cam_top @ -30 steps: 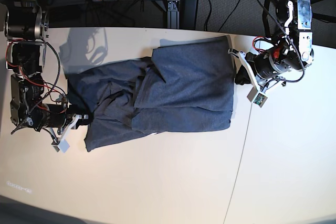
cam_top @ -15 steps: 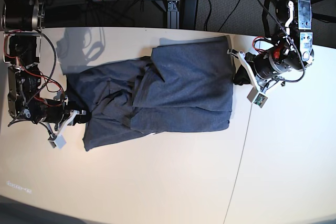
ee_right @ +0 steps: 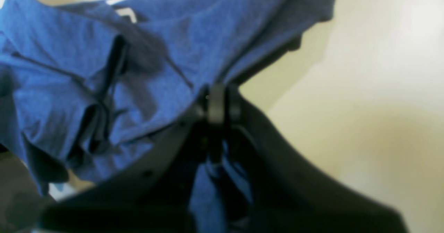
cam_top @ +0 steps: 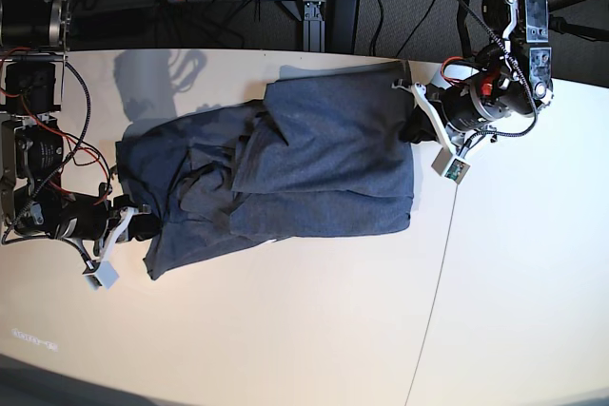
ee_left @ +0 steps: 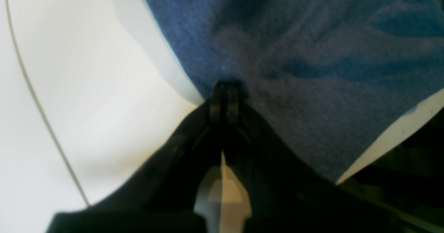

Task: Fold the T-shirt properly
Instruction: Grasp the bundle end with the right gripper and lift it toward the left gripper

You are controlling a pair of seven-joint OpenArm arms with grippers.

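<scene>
Soft slate-blue cotton, the T-shirt [cam_top: 285, 178] lies part-folded and rumpled toward the table's [cam_top: 285, 330] far edge. The left gripper [cam_top: 411, 127] and right gripper [cam_top: 143, 225] each pinch opposite ends of it. It looks limp and light; hems and corners seem the best holds

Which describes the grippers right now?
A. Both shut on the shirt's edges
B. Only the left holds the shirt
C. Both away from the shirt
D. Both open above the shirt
A: the left gripper and the right gripper each pinch cloth at opposite ends of the shirt.
</scene>
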